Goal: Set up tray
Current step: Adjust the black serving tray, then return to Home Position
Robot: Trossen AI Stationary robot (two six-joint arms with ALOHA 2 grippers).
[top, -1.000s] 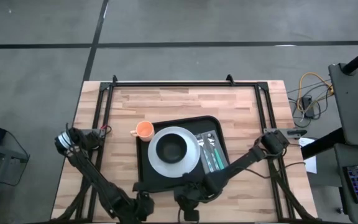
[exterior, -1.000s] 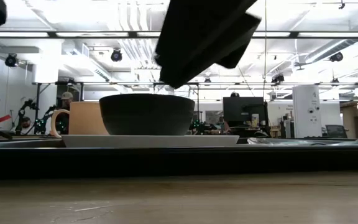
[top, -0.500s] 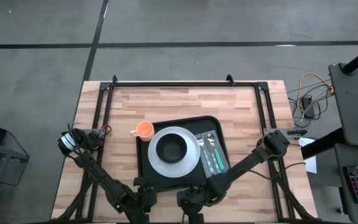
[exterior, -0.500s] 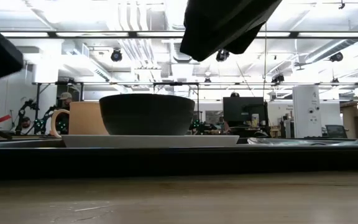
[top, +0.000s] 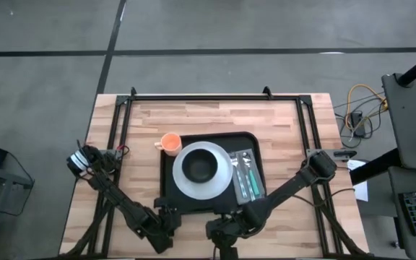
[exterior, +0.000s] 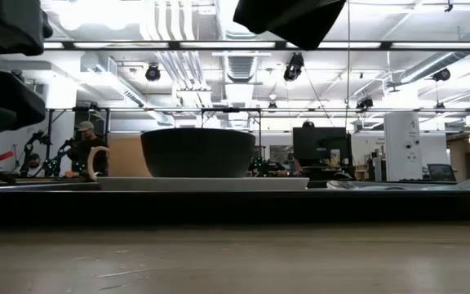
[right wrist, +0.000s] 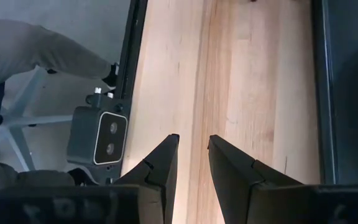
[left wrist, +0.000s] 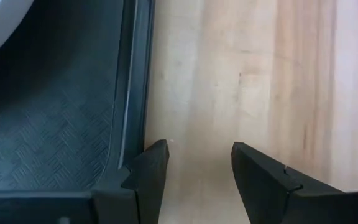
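Currently, both grippers are hovering at the black tray's (top: 170, 198) 6 o'clock edge: left gripper (left wrist: 194, 163) partly open, empty; right gripper (right wrist: 192, 151) narrowly parted, empty.

A dark bowl (exterior: 198, 153) is seen on a white plate (exterior: 202, 184), which is carried by the black tray (exterior: 235, 206) on the wooden table (exterior: 235, 261). A mug handle (exterior: 96, 163) shows beside the bowl. Dark arm parts (exterior: 292, 18) are seen overhead.
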